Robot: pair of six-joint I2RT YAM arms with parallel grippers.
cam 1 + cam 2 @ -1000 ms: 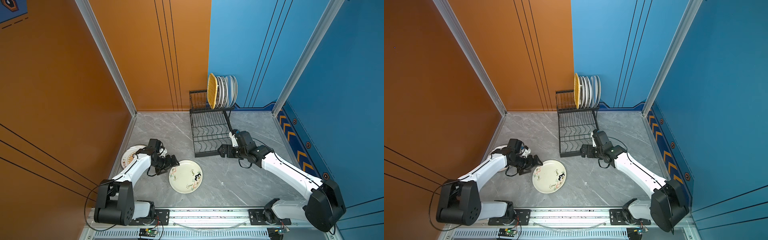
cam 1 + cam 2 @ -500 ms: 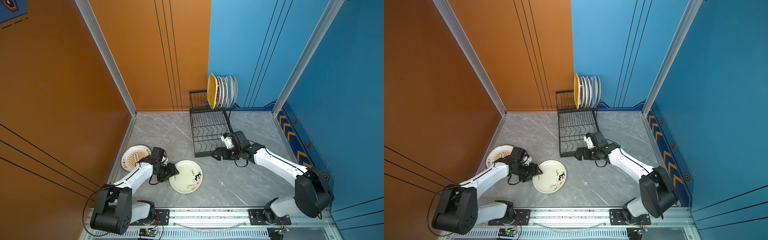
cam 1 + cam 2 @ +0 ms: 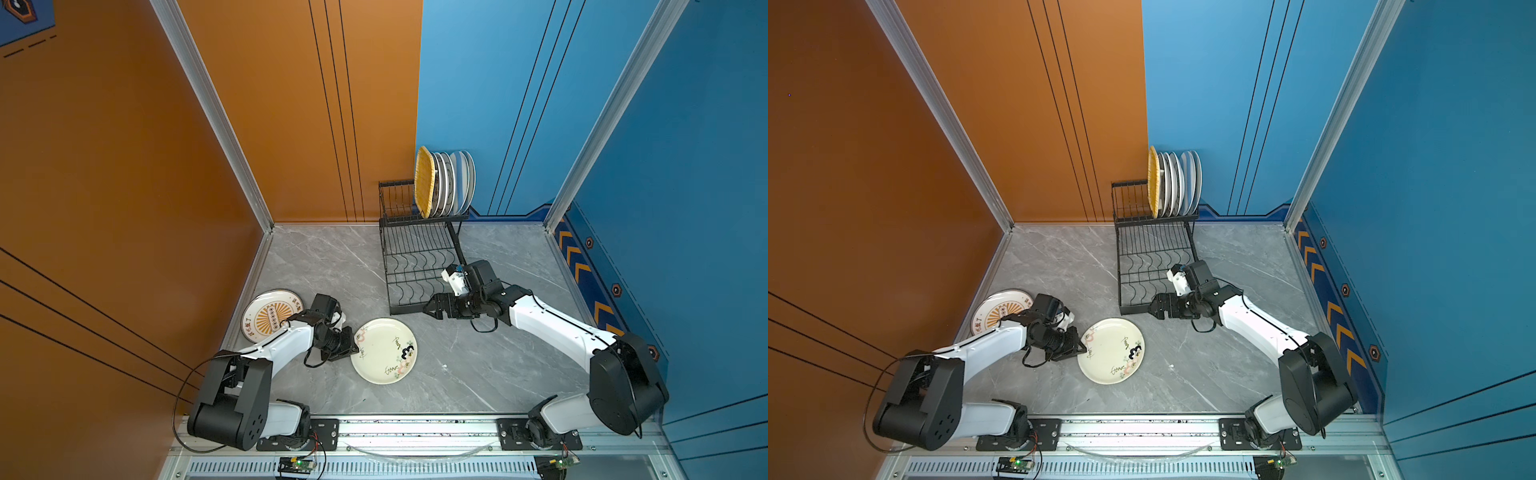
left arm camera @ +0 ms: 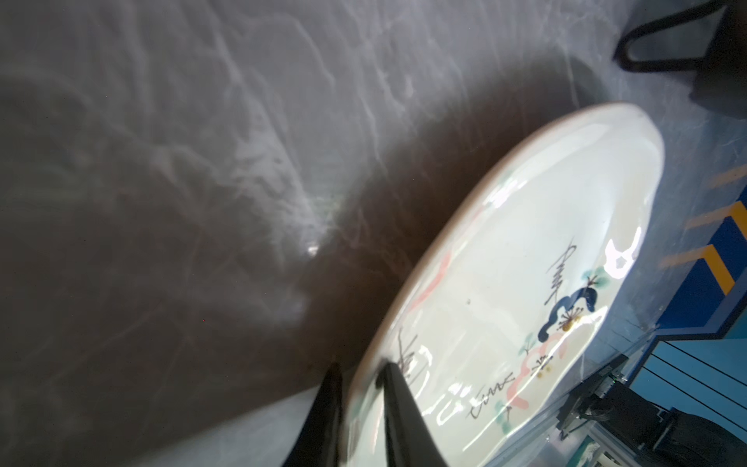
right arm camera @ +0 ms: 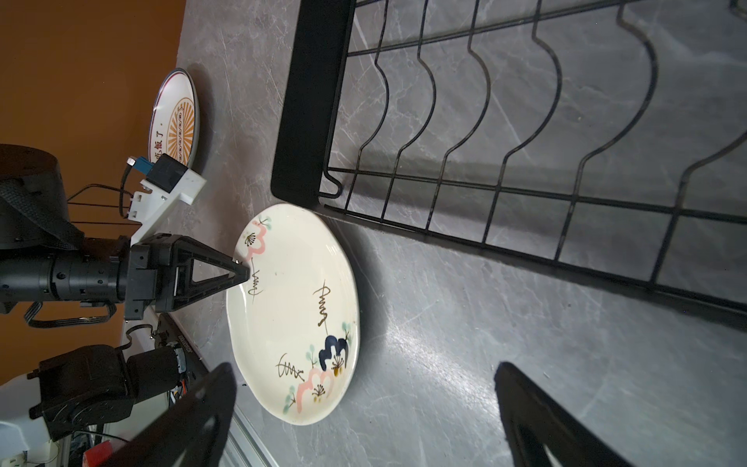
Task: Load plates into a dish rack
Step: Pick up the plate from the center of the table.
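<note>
A cream plate (image 3: 384,351) with printed pink and blue flowers lies on the grey table, in front of the dish rack (image 3: 387,270). My left gripper (image 3: 355,348) is shut on this plate's left rim, one finger over it and one under it; the left wrist view shows the left gripper (image 4: 359,370) pinching the plate (image 4: 505,283). My right gripper (image 3: 430,309) hovers open at the rack's front right corner with nothing between its fingers. A second plate (image 3: 272,316) with an orange sunburst print lies flat at the left. Several plates (image 3: 451,183) and a yellow woven tray (image 3: 424,183) stand in the rack's raised rear tier.
The rack's lower tier (image 5: 525,121) of wavy wires holds nothing. Orange walls stand at the left and back and blue walls at the right. An aluminium rail (image 3: 415,428) carrying both arm bases runs along the table's front edge.
My left gripper moved down at the flowered plate's rim and closed on it. My right arm drew in toward the rack's front corner, still open.
</note>
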